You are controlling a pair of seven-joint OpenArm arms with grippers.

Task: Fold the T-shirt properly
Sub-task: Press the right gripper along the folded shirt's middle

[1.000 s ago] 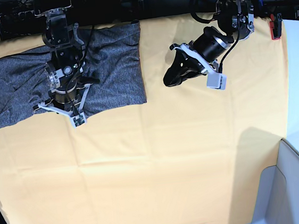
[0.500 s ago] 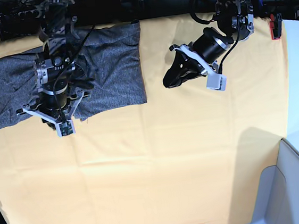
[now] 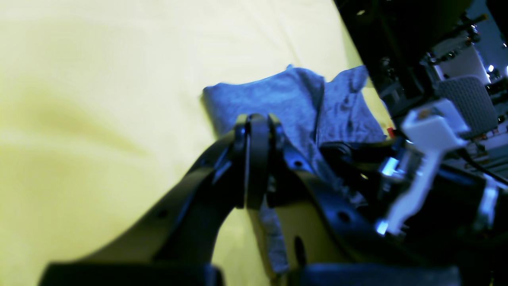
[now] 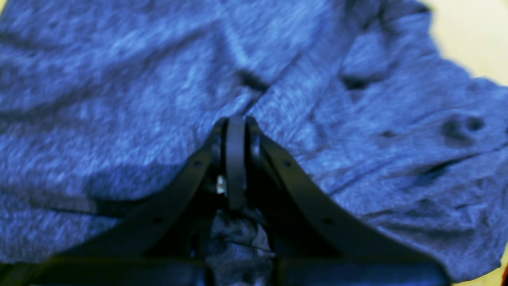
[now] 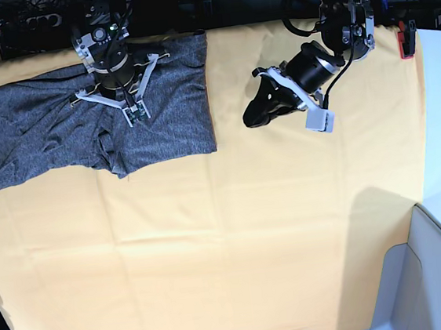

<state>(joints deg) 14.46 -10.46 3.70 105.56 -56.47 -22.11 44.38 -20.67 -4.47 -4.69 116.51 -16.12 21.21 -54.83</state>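
A: Starting nearest the front of the base view, what is lying there?

B: Only the yellow-orange cloth (image 5: 213,244) covering the counter. Further back, at about ten o'clock, the heathered dark grey knit T-shirt (image 5: 176,122) is lying as a rumpled rectangle, its lower edge uneven.

A: And the claws?

B: The right claw (image 4: 236,131) is hanging over the shirt near the back edge, fingers pressed together with no fabric between them. The left claw (image 3: 257,131) is hovering at about one o'clock, also closed and empty, well apart from the shirt.

A: So what makes the next step go well?

B: I am judging that the bunched middle needs smoothing first. Each claw should be pinching a single corner, lifting together and keeping the edges aligned, so the thin fabric is not dragging or doubling.
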